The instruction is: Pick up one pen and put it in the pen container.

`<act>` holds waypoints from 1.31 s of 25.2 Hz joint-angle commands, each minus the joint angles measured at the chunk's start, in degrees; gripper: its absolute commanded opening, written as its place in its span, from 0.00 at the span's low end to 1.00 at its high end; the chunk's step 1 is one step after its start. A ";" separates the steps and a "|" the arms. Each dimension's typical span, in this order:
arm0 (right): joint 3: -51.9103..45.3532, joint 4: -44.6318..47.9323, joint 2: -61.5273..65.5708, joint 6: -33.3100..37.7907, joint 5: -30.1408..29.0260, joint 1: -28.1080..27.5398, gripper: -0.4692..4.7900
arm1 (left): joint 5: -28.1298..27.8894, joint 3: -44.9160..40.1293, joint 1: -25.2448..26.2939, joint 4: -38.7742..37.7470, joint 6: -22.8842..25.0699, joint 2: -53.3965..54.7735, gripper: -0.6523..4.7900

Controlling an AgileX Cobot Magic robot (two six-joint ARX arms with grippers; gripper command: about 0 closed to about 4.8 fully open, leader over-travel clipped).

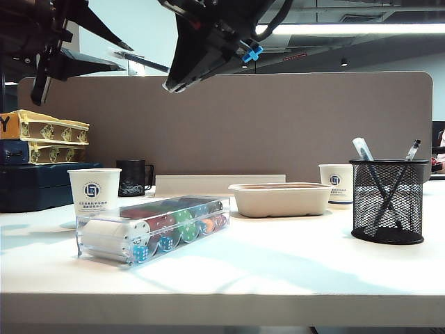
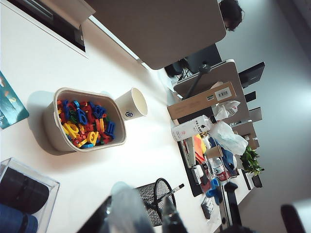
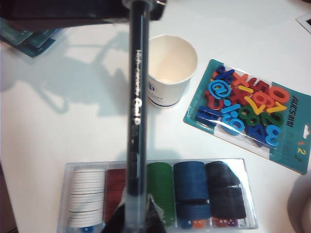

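Pen (image 3: 137, 97), slim with a dark black barrel and white print along it, is held in the right end effector (image 3: 136, 216); the two fingers are closed on its pale, see-through section, high above the white worktop (image 1: 278, 271). The right wrist view shows this grip. Under the pen this view also shows a clear plastic case of coloured chips (image 3: 160, 196), a white printed paper cup (image 3: 170, 70) and a teal pack of coloured plastic numbers (image 3: 248, 111).

The exterior view shows both arms only as dark shapes at the top, and the pen can be made out there. It shows the black wire-mesh cylindrical pen container (image 1: 388, 200) standing at the right of the worktop, with two other pens leaning inside it, one white-capped. A beige pulp tray (image 1: 280, 198) stands in the middle, near a second paper cup (image 1: 336, 184), and a small black mug (image 1: 133, 177) stands further back on the left.

The left wrist view alone shows that the tray is full of coloured plastic letters (image 2: 85, 121). The left end effector (image 2: 146, 218) appears there as blurred fingers above the mesh container; they stand partly apart and the pen's pale, blurred end is seen between them.
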 commanded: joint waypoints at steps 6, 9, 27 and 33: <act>0.33 0.90 -0.37 0.09 -0.42 1.22 0.09 | 0.04 0.33 0.07 1.51 0.17 -0.13 0.35; 0.33 0.90 -0.37 0.09 -0.39 1.20 0.09 | 0.09 0.33 0.07 1.53 0.17 -0.13 0.32; 0.31 0.46 -0.37 0.11 -0.37 1.16 0.53 | 0.09 0.31 0.07 1.53 0.20 -0.13 0.11; 0.33 -1.25 -0.63 0.07 0.90 -0.04 0.56 | 0.26 0.33 0.07 1.55 0.22 -0.13 0.11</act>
